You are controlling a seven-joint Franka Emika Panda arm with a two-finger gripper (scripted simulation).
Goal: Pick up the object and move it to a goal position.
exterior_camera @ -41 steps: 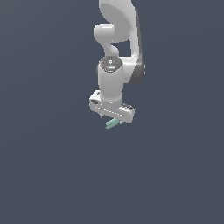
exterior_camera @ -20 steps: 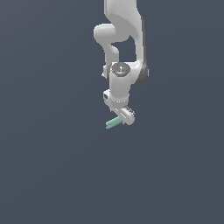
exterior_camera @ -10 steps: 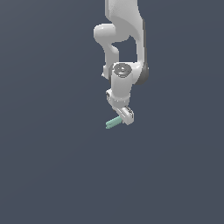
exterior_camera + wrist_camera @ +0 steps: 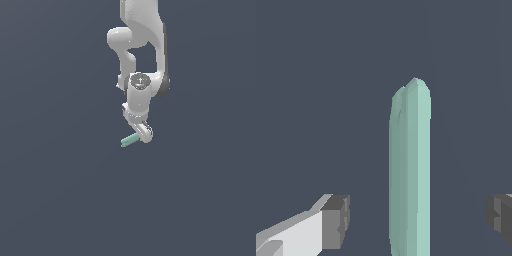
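Jaws spread wide, gripper (image 4: 416, 220) straddling the teal-green ridged rod (image 4: 410, 170) without touching it; rod lying just below the wrist. Best to descend straight, keep rod centred between pads (image 4: 336, 220), then close evenly.

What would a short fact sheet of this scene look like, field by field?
Robot: one white arm reaching down from the top of the exterior view
Gripper: fingers apart, open
Object: pale teal-green rod, lying between the fingers with gaps on both sides
Grasp: not yet closed on the rod
Rod in exterior view: sticks out toward that view's left from under the gripper
Surroundings: plain dark grey-blue surface
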